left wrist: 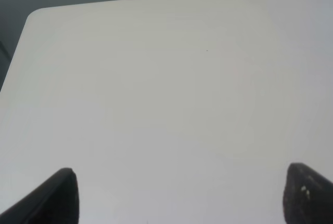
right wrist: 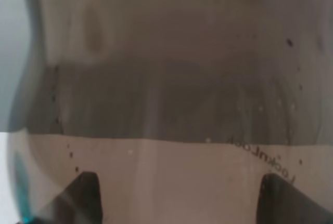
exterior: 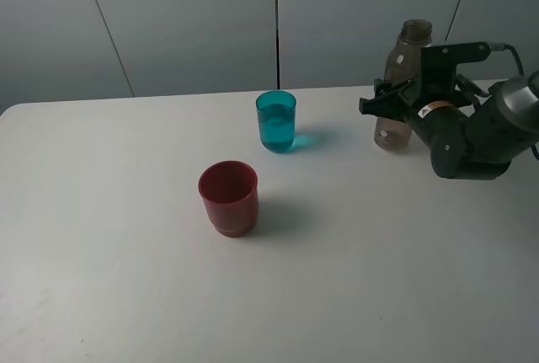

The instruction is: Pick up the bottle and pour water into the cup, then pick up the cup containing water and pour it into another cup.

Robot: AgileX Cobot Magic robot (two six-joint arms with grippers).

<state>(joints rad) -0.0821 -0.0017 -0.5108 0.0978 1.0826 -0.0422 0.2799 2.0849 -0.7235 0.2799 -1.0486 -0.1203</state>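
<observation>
I'm seeing the smoky translucent bottle [exterior: 405, 56] [right wrist: 166, 78] standing upright at the far right of the counter [exterior: 126, 279]. The teal cup [exterior: 276, 120] is holding water mid-far, and the red cup [exterior: 228, 198] is standing nearer, slightly left.

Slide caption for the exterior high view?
Right gripper around the smoky bottle; teal cup and red cup stand apart.

**Three views, one surface**

The surface [exterior: 126, 296] is overlooked from high, toward the grey wall [exterior: 185, 26]; a stretch of it is viewed nearer from the left wrist. The bottle [exterior: 404, 60] is filmed at closest range from the right wrist
</observation>
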